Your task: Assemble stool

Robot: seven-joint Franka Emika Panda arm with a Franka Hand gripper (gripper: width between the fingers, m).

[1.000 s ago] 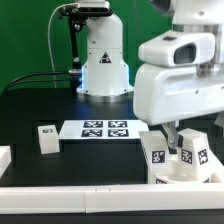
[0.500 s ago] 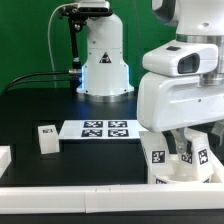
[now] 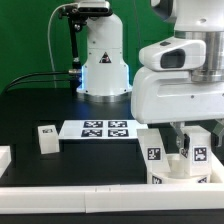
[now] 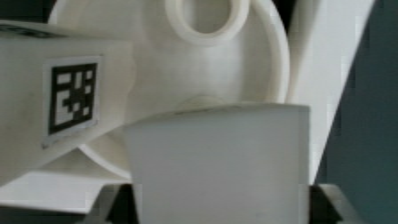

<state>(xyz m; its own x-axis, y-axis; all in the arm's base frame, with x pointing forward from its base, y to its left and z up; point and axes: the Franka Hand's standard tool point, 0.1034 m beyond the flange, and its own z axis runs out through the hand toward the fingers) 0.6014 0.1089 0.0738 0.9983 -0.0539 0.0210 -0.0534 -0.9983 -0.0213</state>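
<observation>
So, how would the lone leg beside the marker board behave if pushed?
The lone leg looks like solid moulded plastic: probably stiff and light. Its flat-sided block shape should slide rather than roll; a high push might tip it.

The marker board (image 3: pixel 105 128) lies before the robot base (image 3: pixel 104 65). A loose leg (image 3: pixel 46 138) stands just beside it, at the exterior view's left. At that view's right, behind the border rail (image 3: pixel 80 197), a leg (image 4: pixel 214 165) stands over the seat disc (image 3: pixel 185 176), near a second leg (image 4: pixel 54 90).
</observation>
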